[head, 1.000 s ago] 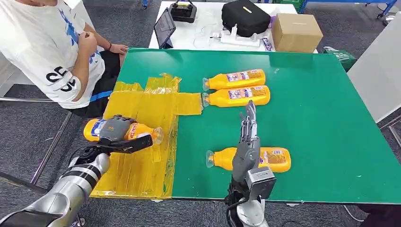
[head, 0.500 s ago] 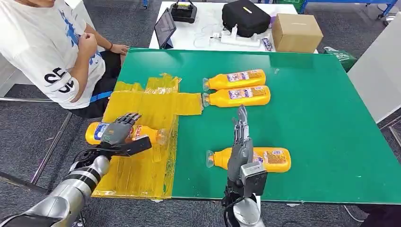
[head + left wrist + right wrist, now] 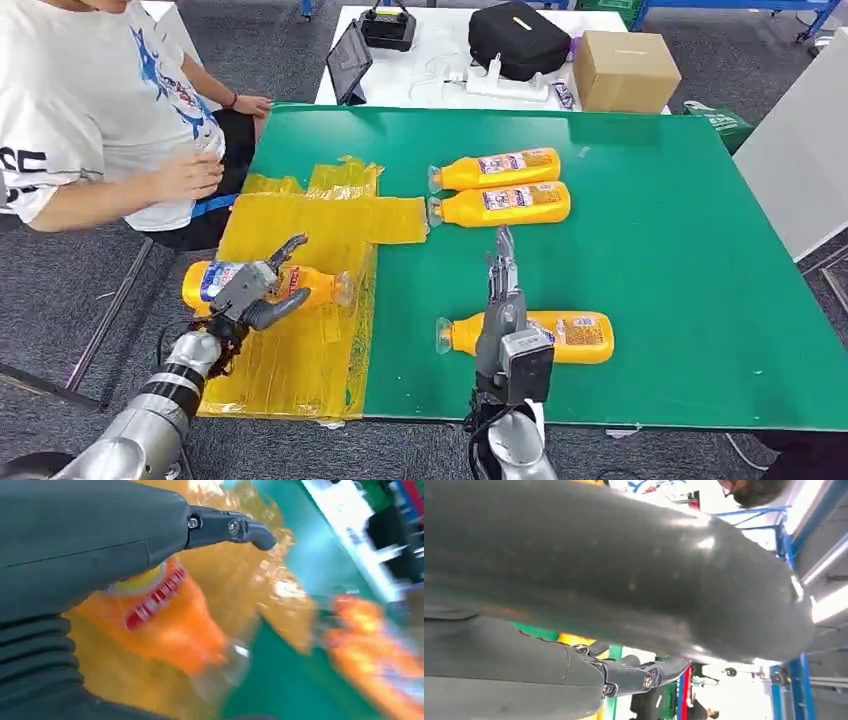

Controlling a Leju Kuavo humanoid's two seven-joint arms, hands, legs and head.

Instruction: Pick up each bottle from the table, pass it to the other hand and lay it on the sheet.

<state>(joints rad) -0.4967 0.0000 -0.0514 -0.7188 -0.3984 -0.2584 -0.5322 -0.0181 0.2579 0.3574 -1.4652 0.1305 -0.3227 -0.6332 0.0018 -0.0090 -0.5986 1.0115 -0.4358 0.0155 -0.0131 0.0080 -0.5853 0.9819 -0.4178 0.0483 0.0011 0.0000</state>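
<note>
On sheet (image 3: 300, 350), bottle (image 3: 305, 283) beside left hand (image 3: 255, 292)

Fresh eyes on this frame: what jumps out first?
Orange bottles on a green table: two side by side at the far middle, one near the front edge behind the raised right hand. A fourth bottle lies on the crinkled yellow sheet under the open left hand. A person's hand hovers by the sheet's far corner.
</note>
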